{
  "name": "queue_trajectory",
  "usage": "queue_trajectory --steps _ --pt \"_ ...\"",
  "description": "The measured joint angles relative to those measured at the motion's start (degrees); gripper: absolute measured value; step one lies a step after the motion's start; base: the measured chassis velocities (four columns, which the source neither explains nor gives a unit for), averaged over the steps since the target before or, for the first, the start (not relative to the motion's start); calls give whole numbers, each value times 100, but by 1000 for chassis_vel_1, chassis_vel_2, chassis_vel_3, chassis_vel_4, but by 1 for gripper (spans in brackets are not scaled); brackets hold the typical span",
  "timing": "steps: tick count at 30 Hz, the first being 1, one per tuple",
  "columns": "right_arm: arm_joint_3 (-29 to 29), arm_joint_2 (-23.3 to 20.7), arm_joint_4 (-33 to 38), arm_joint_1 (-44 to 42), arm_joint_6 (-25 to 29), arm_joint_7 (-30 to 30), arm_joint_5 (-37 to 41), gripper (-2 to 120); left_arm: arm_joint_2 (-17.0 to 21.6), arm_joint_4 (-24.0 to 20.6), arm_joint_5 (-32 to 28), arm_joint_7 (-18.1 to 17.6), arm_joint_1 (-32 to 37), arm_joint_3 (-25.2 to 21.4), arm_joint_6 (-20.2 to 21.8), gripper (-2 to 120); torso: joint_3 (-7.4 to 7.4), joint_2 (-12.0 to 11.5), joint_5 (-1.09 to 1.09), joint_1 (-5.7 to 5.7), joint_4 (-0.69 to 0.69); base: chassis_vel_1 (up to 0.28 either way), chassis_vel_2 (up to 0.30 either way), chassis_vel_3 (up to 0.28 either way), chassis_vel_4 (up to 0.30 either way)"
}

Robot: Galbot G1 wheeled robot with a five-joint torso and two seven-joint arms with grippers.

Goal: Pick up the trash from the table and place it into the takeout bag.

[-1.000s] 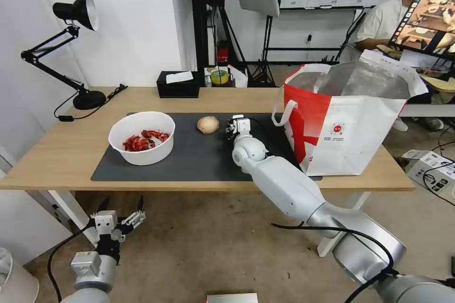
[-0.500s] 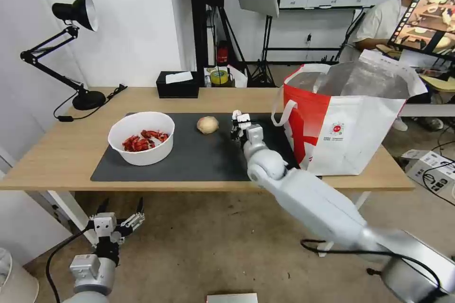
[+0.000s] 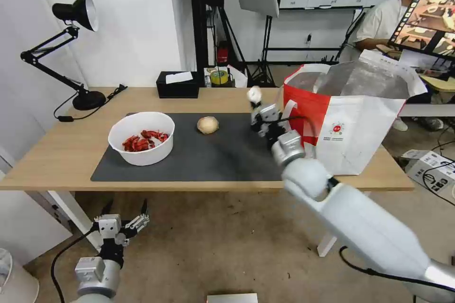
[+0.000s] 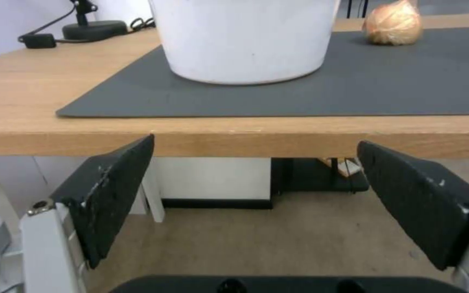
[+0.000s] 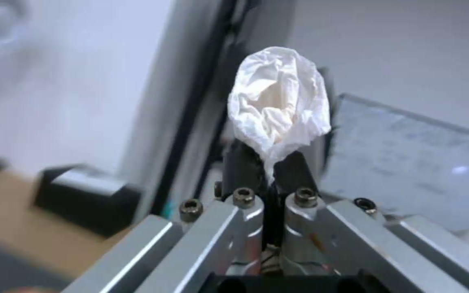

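Table [image 3: 57, 161] — 1 bowl [image 3: 141, 138], 1 lump [image 3: 207, 124]; right gripper [image 3: 256, 104] jaws clamp 1 tissue [image 3: 254, 94]; left gripper [image 3: 122, 213] jaws spread.

The room is bright and evenly lit, with soft, short shadows on the dark mat [image 3: 189, 156] under the white bowl [image 3: 141, 137]. The head view bows toward its edges; the desk lamp [image 3: 76, 12] at 10 o'clock leans with it. The right arm [image 3: 360, 227] smears with motion blur at 4 o'clock. In the right wrist view the crumpled tissue [image 5: 278, 110] is crisp and brightly lit, while everything behind it melts out of focus. The left wrist view is sharp, with shade under the table [image 4: 234, 140] edge.
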Motion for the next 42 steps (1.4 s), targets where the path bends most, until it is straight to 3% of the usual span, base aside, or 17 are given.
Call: queue_trajectory --steps 3,4,6,12,22,25,29,35,37,40,42 --pt "429 -32 177 45 -323 753 101 0 0 0 6 -2 -13 33 0 100 0 0 0 0 -1 0 0 0 0" --pt "429 -32 177 45 -323 753 101 0 0 0 6 -2 -13 33 0 100 0 0 0 0 -1 0 0 0 0" --pt "580 -65 226 112 -636 1287 510 0 8 8 7 -3 -21 46 0 100 0 0 0 0 -1 0 0 0 0" --pt "629 -119 108 239 -846 1614 976 0 27 25 -53 -16 -33 80 7 100 0 -1 0 1 0 0 0 0 0" --pt "569 -103 87 317 -1153 1704 1331 32 125 -72 -195 -117 -45 66 71 100 1 -2 -1 1 1 0 0 0 0" --pt "510 -100 8 328 -1171 1699 1202 49 86 -107 -243 -121 -45 107 74 100 1 -1 -1 1 0 0 0 0 0" --pt "485 -96 -8 328 -1177 1697 1144 58 59 -108 -243 -122 -41 142 76 100 1 -1 -1 1 0 0 0 0 0" --pt "474 -152 9 338 -1186 1695 1252 85 70 -109 -261 -122 -54 108 77 100 1 -1 -1 1 1 0 0 0 0" --pt "474 -171 21 342 -1186 1693 1277 86 76 -111 -265 -123 -54 101 77 100 1 -1 -1 1 0 0 0 0 0" --pt "491 -254 121 345 -1165 1663 1415 99 95 -141 -280 -122 -53 71 77 100 1 -1 -1 1 0 0 0 0 0" --pt "512 -273 182 316 -1130 1616 1475 100 96 -151 -280 -123 -53 65 77 100 1 -1 -1 1 0 0 0 0 0"
